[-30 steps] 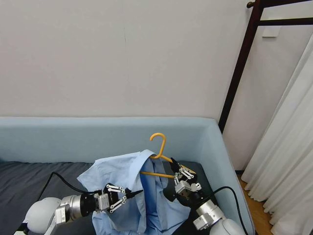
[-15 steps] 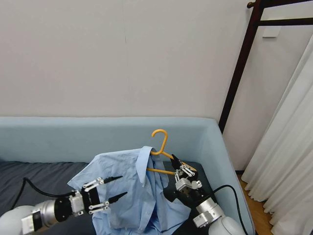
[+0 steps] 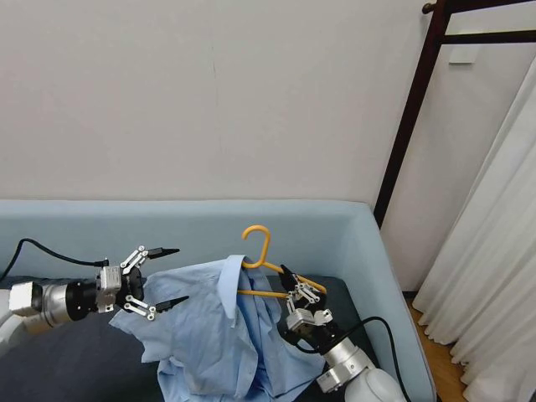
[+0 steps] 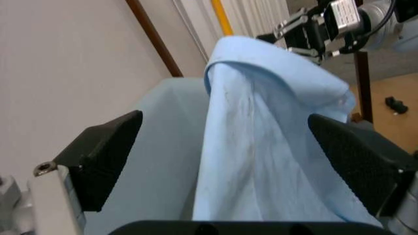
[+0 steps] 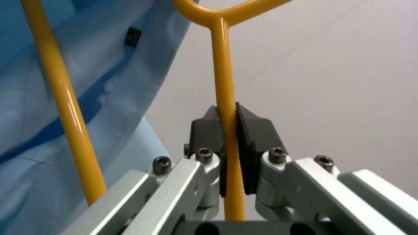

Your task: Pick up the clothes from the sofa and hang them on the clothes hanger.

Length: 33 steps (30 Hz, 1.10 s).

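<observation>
A: Entry 1, jaws first. Right side?

B: The right gripper (image 5: 228, 132) has its jaws clamped hard on the yellow hanger (image 5: 225, 73), pinching 1 thin bar just below the hook. No gap shows.

A: Left side?

B: The left gripper (image 3: 174, 274) is spread wide and grips nothing. It hovers just beside the blue shirt (image 3: 209, 335), with the cloth hanging ahead between its 2 pads.

A: Where is the garment?

B: The collar is draped over the hanger, which is raised above the sofa (image 3: 84, 226). The lower cloth lies bunched on the dark seat.

A: Progress?

B: Judged roughly halfway. The shirt is only half on the hanger and partly lifted. The dark wooden stand (image 3: 410, 117) is well apart, to the robot's right, and nothing hangs on it. What appears to remain is fitting the other shoulder, then the carry and the hooking on.
</observation>
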{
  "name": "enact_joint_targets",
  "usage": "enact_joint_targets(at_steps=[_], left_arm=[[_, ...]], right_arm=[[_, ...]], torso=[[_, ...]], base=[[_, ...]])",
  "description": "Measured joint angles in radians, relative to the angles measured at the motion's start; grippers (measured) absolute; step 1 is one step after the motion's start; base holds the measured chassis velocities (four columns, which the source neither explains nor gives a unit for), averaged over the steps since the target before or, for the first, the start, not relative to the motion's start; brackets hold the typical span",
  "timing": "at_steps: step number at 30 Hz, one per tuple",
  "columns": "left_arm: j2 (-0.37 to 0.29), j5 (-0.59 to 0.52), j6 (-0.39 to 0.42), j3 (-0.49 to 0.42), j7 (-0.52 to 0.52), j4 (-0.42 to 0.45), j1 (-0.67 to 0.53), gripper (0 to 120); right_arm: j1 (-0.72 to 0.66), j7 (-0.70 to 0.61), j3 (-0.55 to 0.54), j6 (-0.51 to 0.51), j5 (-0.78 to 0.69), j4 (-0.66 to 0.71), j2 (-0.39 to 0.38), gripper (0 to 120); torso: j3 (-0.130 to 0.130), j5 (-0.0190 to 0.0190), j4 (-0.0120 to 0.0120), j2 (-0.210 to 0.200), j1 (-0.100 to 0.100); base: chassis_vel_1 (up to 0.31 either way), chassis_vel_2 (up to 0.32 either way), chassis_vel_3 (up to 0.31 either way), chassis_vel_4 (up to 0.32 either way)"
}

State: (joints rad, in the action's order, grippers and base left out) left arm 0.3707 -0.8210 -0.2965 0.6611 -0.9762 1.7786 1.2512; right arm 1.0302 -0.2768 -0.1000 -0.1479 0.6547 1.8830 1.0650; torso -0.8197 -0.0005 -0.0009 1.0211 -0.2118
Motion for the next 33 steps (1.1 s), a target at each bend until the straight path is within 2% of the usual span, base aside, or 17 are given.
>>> enact_joint_targets(at_steps=[3,10,14,15,20,21,25,26,29,30,33], left_arm=[[-0.023,0.006,0.060,-0.010,-0.042,-0.019,-0.027,100],[-0.035,0.029,0.141,-0.024,-0.101,-0.019,-0.041,97],[-0.029,0.058,0.165,-0.031,-0.128,-0.022,-0.040,79],[-0.029,0.058,0.165,-0.031,-0.128,-0.022,-0.040,79],[-0.009,0.086,0.177,-0.045,-0.116,-0.023,-0.049,57],[-0.009,0.086,0.177,-0.045,-0.116,-0.023,-0.049,57],[0.012,0.109,0.177,-0.068,-0.103,-0.031,-0.069,39],[0.012,0.109,0.177,-0.068,-0.103,-0.031,-0.069,39],[0.026,0.113,0.174,-0.121,-0.119,-0.051,-0.126,26],[0.026,0.113,0.174,-0.121,-0.119,-0.051,-0.126,26],[0.045,0.111,0.173,-0.185,-0.170,-0.096,-0.208,12]], right_arm=[[-0.014,-0.003,-0.013,-0.012,0.045,-0.008,0.012,5],[-0.013,-0.010,-0.011,-0.025,0.116,-0.010,0.029,5],[0.000,-0.018,-0.001,-0.033,0.154,-0.011,0.042,5],[0.000,-0.018,-0.001,-0.033,0.154,-0.011,0.042,5],[0.014,-0.018,0.000,-0.034,0.152,-0.003,0.044,5],[0.014,-0.018,0.000,-0.034,0.152,-0.003,0.044,5],[0.021,-0.012,-0.003,-0.037,0.138,0.001,0.043,5],[0.021,-0.012,-0.003,-0.037,0.138,0.001,0.043,5],[0.017,-0.012,-0.004,-0.044,0.137,-0.004,0.042,5],[0.017,-0.012,-0.004,-0.044,0.137,-0.004,0.042,5],[0.007,-0.014,-0.004,-0.051,0.137,-0.005,0.042,5]], torso=[[0.000,0.0002,0.0000,0.000,0.000],[0.000,0.0002,-0.0002,0.000,0.000],[0.000,0.0002,-0.0002,0.000,0.000],[0.000,0.0002,-0.0002,0.000,0.000],[0.000,0.0003,-0.0002,0.000,0.000],[0.000,0.0003,-0.0002,0.000,0.000],[0.000,0.0002,-0.0001,0.000,0.000],[0.000,0.0002,-0.0001,0.000,0.000],[0.000,0.0003,-0.0002,0.000,0.000],[0.000,0.0003,-0.0002,0.000,0.000],[0.000,0.0004,-0.0003,0.000,0.000]], base=[[0.000,0.000,0.000,0.000],[0.000,0.000,0.000,0.000],[0.000,0.000,0.000,0.000],[0.000,0.000,0.000,0.000],[0.000,0.000,0.000,0.000],[0.000,0.000,0.000,0.000],[0.000,0.000,0.000,0.000],[0.000,0.000,0.000,0.000],[0.000,0.000,0.000,0.000],[0.000,0.000,0.000,0.000],[0.000,0.000,0.000,0.000]])
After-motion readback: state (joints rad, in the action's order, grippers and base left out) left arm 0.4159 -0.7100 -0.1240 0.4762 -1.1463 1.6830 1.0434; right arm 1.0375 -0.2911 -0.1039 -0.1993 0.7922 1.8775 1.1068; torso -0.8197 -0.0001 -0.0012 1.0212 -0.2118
